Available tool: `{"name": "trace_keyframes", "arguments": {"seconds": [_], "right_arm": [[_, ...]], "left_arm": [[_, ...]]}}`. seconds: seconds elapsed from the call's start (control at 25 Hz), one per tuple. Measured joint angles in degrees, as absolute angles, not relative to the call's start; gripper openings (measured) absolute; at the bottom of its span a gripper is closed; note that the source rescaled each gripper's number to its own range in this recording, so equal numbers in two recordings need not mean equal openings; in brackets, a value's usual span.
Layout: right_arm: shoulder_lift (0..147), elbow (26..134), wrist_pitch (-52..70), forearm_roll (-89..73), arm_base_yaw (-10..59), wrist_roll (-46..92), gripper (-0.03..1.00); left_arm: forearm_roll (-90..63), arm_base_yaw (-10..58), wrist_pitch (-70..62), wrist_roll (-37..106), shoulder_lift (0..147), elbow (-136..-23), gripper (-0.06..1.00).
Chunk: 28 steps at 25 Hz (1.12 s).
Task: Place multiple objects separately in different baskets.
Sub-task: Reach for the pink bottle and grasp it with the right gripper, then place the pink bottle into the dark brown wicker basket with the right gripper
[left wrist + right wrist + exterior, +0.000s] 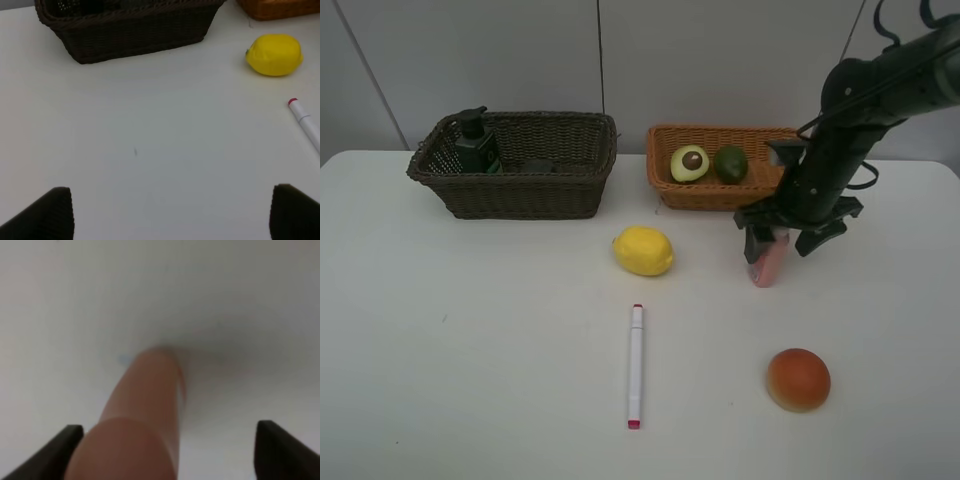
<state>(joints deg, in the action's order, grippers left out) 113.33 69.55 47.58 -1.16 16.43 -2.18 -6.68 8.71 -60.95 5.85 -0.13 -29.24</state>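
My right gripper (785, 240) is lowered over the pink bottle (770, 260), which stands on the table in front of the light basket (710, 196). In the right wrist view the bottle (145, 415) stands between the open fingers, closer to one finger (65, 440), with a gap to the other. The avocado half (689, 163) and lime (730, 163) are in the light basket. A dark pump bottle (475, 145) stands in the dark basket (520, 192). Lemon (642, 250), marker (636, 365) and peach (798, 379) rest on the table. My left gripper (170, 205) is open over bare table.
The left wrist view takes in the dark basket's front wall (135, 35), the lemon (274, 55), the marker's red tip (293, 102) and a corner of the light basket (280, 7). Both baskets stand at the back of the white table (470, 350).
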Motion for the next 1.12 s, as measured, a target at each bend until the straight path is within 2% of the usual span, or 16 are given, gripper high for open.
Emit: {"name": "trace_keyframes", "arguments": {"seconds": [0.16, 0.56, 0.76, 0.92, 1.12], "right_arm": [[113.3, 69.7, 48.6, -1.8, 16.7, -2.2, 0.22], [112.4, 69.7, 51.1, -1.2, 16.7, -2.1, 0.22], [106.3, 70.5, 53.4, -1.2, 16.9, -2.1, 0.22], [104.9, 79.2, 57.3, -1.1, 20.4, -2.1, 0.22], [111.1, 99.4, 58.7, -2.1, 27.3, -2.1, 0.22]], "left_arm": [[-6.7, 8.7, -60.9, 5.8, -0.1, -29.2, 1.0], [-6.7, 8.7, -60.9, 5.8, -0.1, -29.2, 1.0], [-6.7, 8.7, -60.9, 5.8, -0.1, -29.2, 1.0], [-6.7, 8.7, -60.9, 5.8, -0.1, -29.2, 1.0], [-6.7, 8.7, -60.9, 5.8, -0.1, -29.2, 1.0]]}}
